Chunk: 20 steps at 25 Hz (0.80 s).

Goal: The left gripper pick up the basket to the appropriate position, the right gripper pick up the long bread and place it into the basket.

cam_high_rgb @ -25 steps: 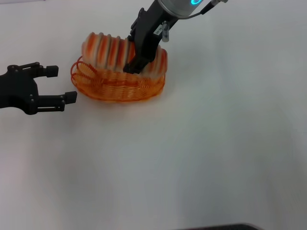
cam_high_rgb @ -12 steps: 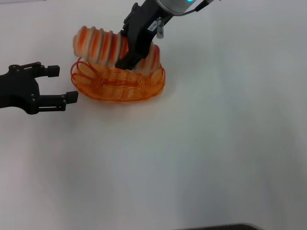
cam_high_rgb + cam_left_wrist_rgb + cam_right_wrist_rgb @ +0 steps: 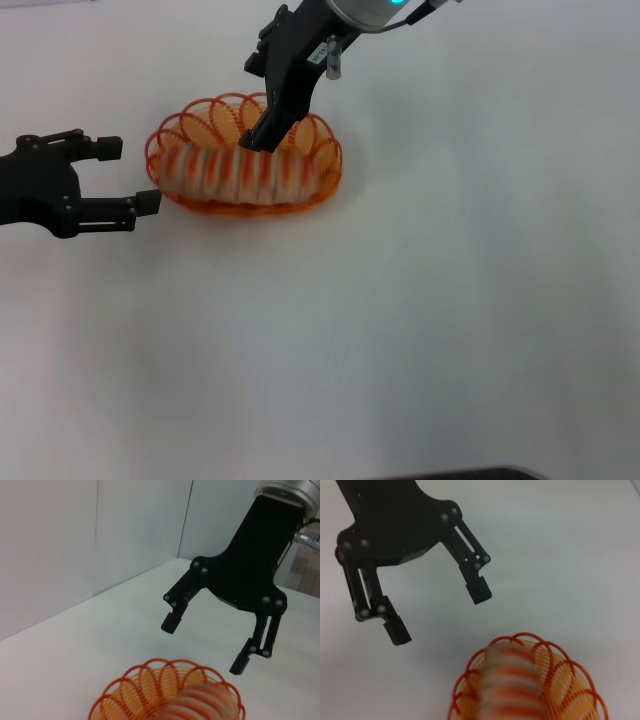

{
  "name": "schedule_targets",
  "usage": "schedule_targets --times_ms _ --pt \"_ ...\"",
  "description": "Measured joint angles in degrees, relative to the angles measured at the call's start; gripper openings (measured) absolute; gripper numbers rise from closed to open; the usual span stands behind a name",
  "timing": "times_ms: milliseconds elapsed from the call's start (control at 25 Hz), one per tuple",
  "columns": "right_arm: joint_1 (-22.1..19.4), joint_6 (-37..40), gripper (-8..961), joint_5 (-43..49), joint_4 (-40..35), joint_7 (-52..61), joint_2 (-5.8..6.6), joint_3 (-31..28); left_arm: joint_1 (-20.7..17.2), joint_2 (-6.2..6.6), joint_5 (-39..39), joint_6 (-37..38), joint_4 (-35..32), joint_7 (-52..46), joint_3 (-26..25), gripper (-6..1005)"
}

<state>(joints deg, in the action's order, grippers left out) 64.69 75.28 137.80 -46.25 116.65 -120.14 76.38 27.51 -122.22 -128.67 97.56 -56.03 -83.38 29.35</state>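
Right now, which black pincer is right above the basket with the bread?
The right pincer, the one with the small white label, hangs open over the basket and long bread. The left pincer sits beside it.

Left gripper (image 3: pixel 437 614) jaws spread above table, long bread (image 3: pixel 512 690) inside basket (image 3: pixel 572 677)

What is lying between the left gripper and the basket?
Nothing: in the head view only bare white table separates the open left gripper from the basket.
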Motion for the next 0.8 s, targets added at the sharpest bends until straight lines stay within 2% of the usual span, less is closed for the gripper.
schedule_targets --times_ms 120,200,360,480,520,600,800 --pt "-0.73 -1.09 952 -0.09 -0.85 0.01 0.00 -0.15 0.00 0.02 0.00 -0.06 0.03 -0.01 0.00 884" --pt "-2.69 -1.98 956 -1.84 -3.27 0.11 0.09 -1.01 0.00 -0.02 0.01 -0.16 0.10 -0.01 0.00 884" --pt "-9.30 -2.06 958 -11.76 -9.17 -2.85 0.64 -4.61 0.00 -0.05 0.02 -0.39 0.41 0.02 -0.11 884" --pt "-13.82 0.26 957 -18.44 -10.07 -7.51 0.80 -9.41 0.10 -0.04 0.02 -0.43 0.44 0.05 -0.10 884" --pt "-13.82 0.26 957 -18.44 -10.07 -7.51 0.80 -9.41 0.16 -0.04 0.03 -0.43 0.44 0.05 -0.07 884" --pt "-19.35 2.70 957 -24.39 -10.02 -12.34 0.78 -13.41 0.29 -0.04 0.04 -0.51 0.48 0.05 -0.01 884" --pt "-29.69 4.39 956 -34.83 -9.78 -21.55 0.66 -14.65 0.36 -0.03 0.08 -0.75 0.58 0.10 0.01 884"
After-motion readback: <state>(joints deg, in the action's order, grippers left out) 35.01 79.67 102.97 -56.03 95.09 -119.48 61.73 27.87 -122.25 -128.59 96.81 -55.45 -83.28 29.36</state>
